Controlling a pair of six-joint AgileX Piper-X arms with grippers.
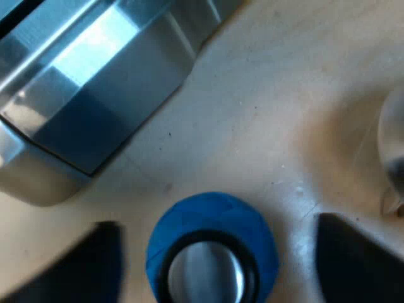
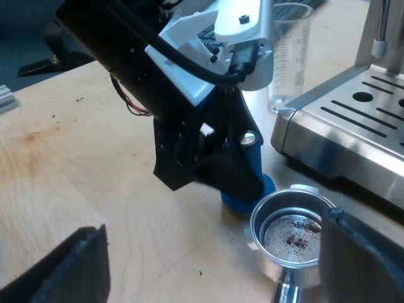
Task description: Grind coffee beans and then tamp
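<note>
A blue tamper (image 1: 211, 252) with a metal top stands on the wooden table. My left gripper (image 1: 214, 265) is open around it, one black finger on each side with a small gap to the blue body. In the right wrist view the left gripper (image 2: 243, 186) reaches down over the tamper (image 2: 252, 189). Beside the tamper rests the metal holder (image 2: 291, 237); its basket holds only a few specks of coffee grounds. My right gripper (image 2: 211, 268) is open, its fingers wide apart, with the holder's basket close to one finger.
The espresso machine's steel corner (image 1: 82, 101) is close to the tamper, and its slotted drip tray (image 2: 353, 126) lies just beyond the holder. A measuring glass (image 2: 289, 57) stands by the machine's corner. Bare wooden table (image 2: 82, 164) stretches away from the machine.
</note>
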